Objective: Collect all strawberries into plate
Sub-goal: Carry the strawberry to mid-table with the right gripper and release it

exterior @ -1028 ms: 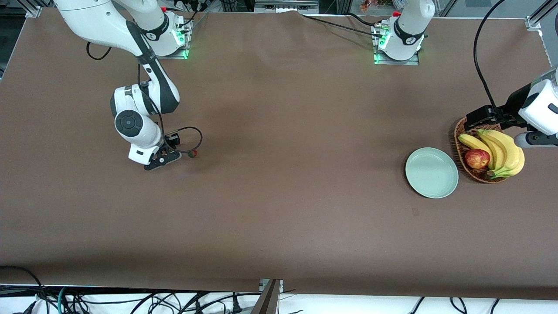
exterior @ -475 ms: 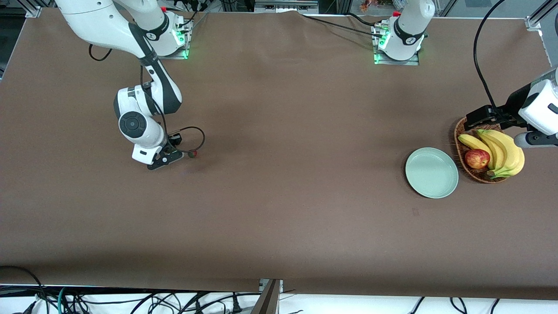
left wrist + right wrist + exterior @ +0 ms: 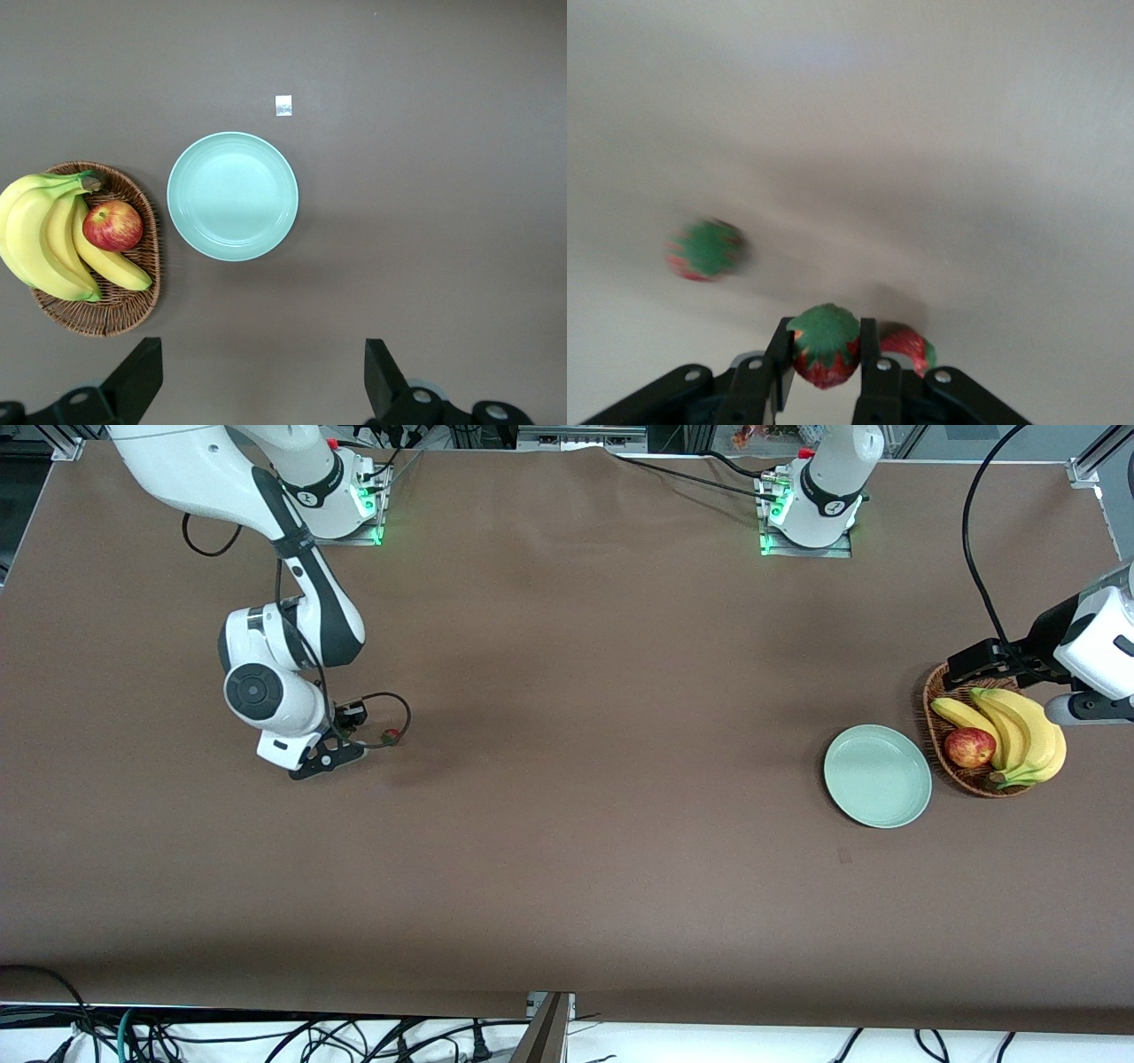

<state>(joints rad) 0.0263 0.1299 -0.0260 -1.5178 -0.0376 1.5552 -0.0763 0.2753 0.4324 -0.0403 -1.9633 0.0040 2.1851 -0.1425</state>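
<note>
Up front, the right gripper [image 3: 330, 755] sits low beside a strawberry [image 3: 390, 735] at the right arm's end; the mint-green plate [image 3: 877, 776] lies bare beside the basket [image 3: 937, 691]. Left wrist: the left gripper [image 3: 257, 385] waits, spread wide, high above the table. Right wrist: fingers [image 3: 780, 367] pinch one strawberry [image 3: 825, 345]; another [image 3: 704, 250] lies loose nearby.

A strawberry [image 3: 390, 735] lies on the table [image 3: 567, 850] toward the right arm's end, just beside the right gripper [image 3: 330, 755], which grips another strawberry [image 3: 824, 346]. Toward the left arm's end, near that edge, the plate [image 3: 877, 776] sits just beside the basket [image 3: 973, 778] holding bananas [image 3: 1019, 731] and an apple [image 3: 969, 747].
</note>
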